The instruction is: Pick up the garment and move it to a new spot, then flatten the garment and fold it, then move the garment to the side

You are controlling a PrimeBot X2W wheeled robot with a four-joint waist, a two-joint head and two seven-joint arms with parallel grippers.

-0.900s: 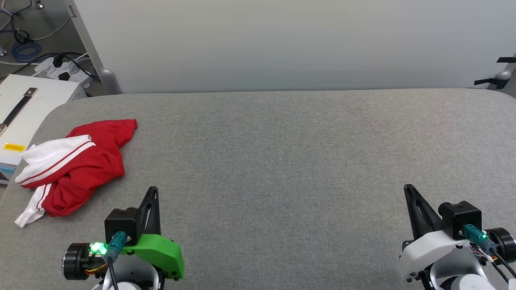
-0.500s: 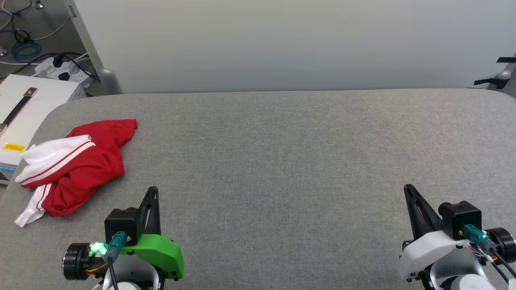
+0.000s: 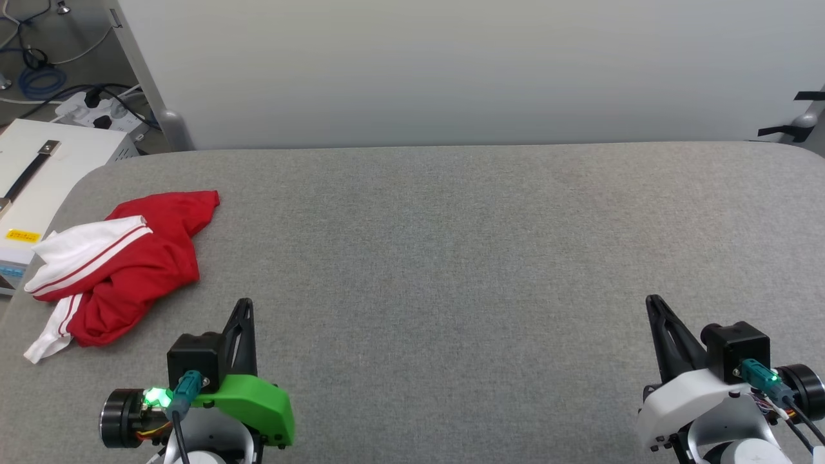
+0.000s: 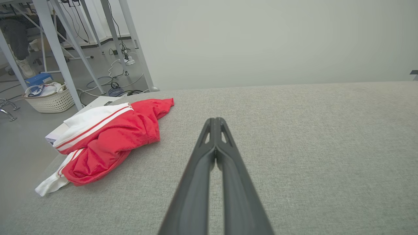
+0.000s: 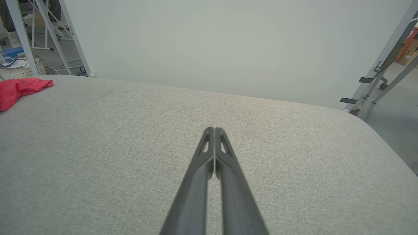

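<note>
The garment [image 3: 132, 258] lies crumpled in a heap at the left end of the grey table [image 3: 451, 258], red with a white striped sleeve on top. It also appears in the left wrist view as the garment [image 4: 111, 137], and one red corner of the garment [image 5: 19, 89] reaches into the right wrist view. My left gripper [image 3: 243, 306] hovers near the table's front edge, to the right of the heap and apart from it, shut and empty. My left gripper [image 4: 215, 120] has its fingertips pressed together. My right gripper [image 3: 652, 301] is at the front right, also shut and empty; my right gripper [image 5: 214, 130] points across bare cloth.
A white box [image 3: 38, 187] stands off the table's left edge, beside cables and a power strip [image 3: 97, 109] on the floor. A pale panel [image 3: 451, 71] rises behind the table. A white basket [image 4: 49, 98] and metal frame legs [image 4: 55, 49] stand at the far left.
</note>
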